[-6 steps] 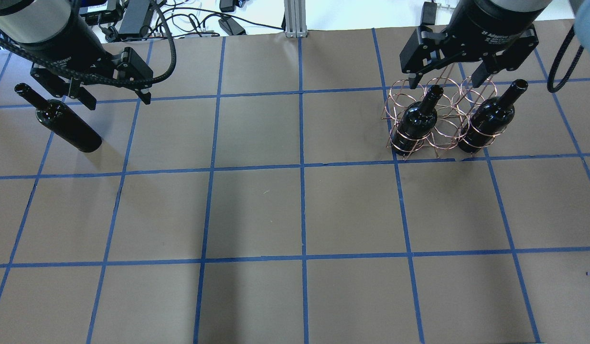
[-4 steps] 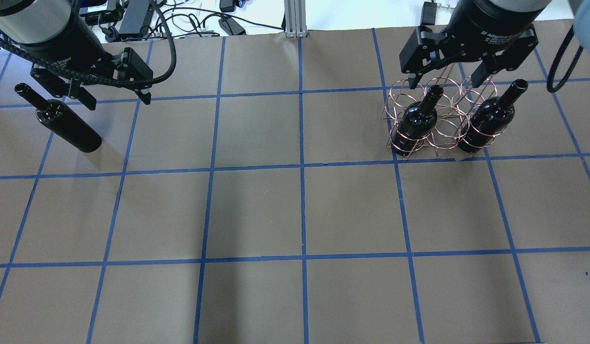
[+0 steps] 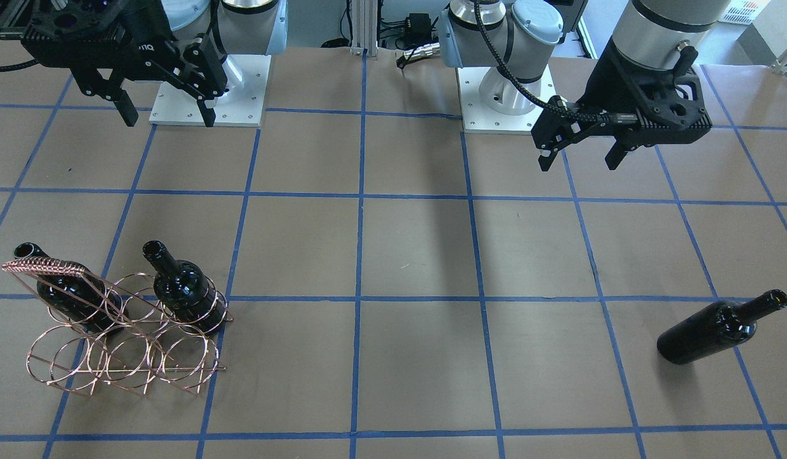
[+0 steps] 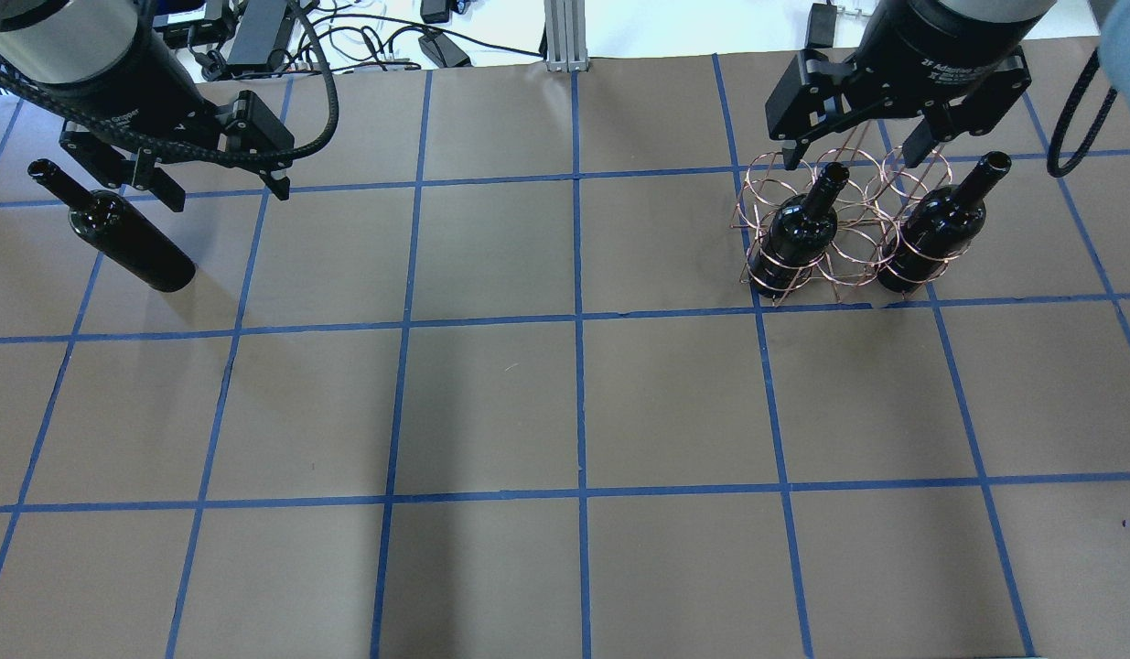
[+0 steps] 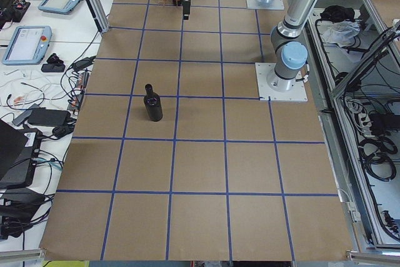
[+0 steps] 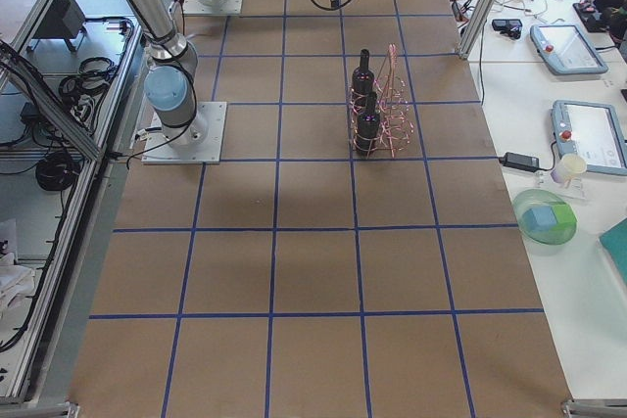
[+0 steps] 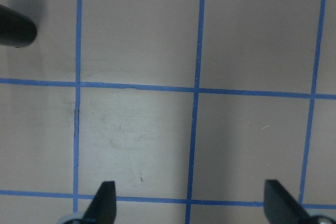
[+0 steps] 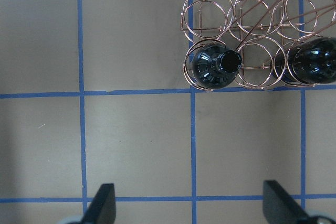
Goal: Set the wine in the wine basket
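Note:
A black wine bottle (image 4: 116, 229) stands upright and alone on the table's left side, seen at the right in the front view (image 3: 718, 328) and also in the left side view (image 5: 152, 103). My left gripper (image 4: 226, 192) is open and empty, raised just right of it; the wrist view (image 7: 191, 203) shows only the bottle's edge (image 7: 16, 27). The copper wire wine basket (image 4: 839, 229) stands at the far right. Two more bottles (image 4: 802, 233) (image 4: 940, 229) stand in its outer hoops; the middle hoop holds nothing. My right gripper (image 4: 853, 154) is open and empty above the basket (image 8: 241, 45).
Brown paper with blue tape grid lines covers the table (image 4: 574, 403). Cables and power bricks (image 4: 345, 41) lie beyond the far edge. The arm bases (image 3: 208, 95) (image 3: 508, 95) stand on white plates on the robot's side.

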